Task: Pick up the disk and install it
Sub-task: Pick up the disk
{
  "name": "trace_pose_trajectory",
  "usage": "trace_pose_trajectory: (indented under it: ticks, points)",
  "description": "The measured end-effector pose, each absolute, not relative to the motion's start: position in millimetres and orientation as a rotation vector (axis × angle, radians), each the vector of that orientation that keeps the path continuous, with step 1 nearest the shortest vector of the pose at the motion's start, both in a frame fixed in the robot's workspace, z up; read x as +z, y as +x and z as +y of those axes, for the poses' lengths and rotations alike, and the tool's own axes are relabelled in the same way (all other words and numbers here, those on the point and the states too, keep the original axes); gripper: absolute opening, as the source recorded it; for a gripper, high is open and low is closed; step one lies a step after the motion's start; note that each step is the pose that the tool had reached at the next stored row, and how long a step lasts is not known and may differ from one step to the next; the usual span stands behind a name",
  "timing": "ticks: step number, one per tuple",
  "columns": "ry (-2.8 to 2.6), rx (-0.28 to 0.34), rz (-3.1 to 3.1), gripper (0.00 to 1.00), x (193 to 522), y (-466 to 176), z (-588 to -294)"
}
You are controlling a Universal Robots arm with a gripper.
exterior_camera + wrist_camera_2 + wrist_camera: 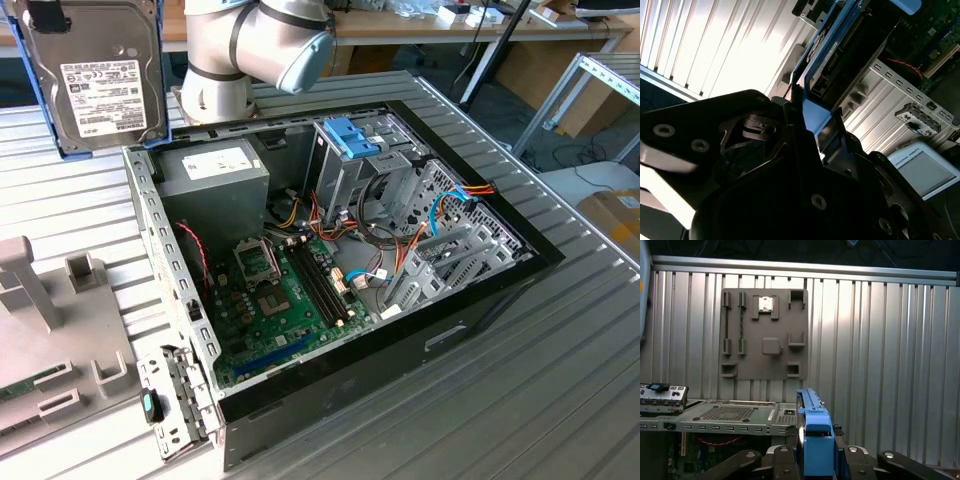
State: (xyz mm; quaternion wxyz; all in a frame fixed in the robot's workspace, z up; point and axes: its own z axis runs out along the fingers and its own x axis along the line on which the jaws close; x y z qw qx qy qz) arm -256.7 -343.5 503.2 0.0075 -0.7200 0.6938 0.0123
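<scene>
The disk (100, 80), a grey metal drive with a white label and a blue carrier frame, hangs upright above the table at the exterior view's upper left, behind the open computer case (520, 275). My gripper (48, 14) is shut on its top edge. In the first wrist view the blue carrier edge (816, 437) stands between the black fingers (782, 460). The second wrist view shows the disk (840, 55) edge-on beyond the gripper (812, 127). The silver drive cage (345, 175) with a blue latch (355, 135) sits inside the case, to the exterior view's right of the disk.
The case holds a motherboard (290, 290), a power supply (215, 165) and loose coloured cables (455, 200). A grey fixture plate (50, 350) lies on the ribbed table at the exterior view's left. The robot arm (260, 50) stands behind the case.
</scene>
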Motion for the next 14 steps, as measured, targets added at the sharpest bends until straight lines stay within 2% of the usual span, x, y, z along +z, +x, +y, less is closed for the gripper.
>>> trace_pose_trajectory:
  ticks: [14]
  points:
    - [-2.251, 0.039, 2.169, 0.36, 503.2, -210.4, -342.4]
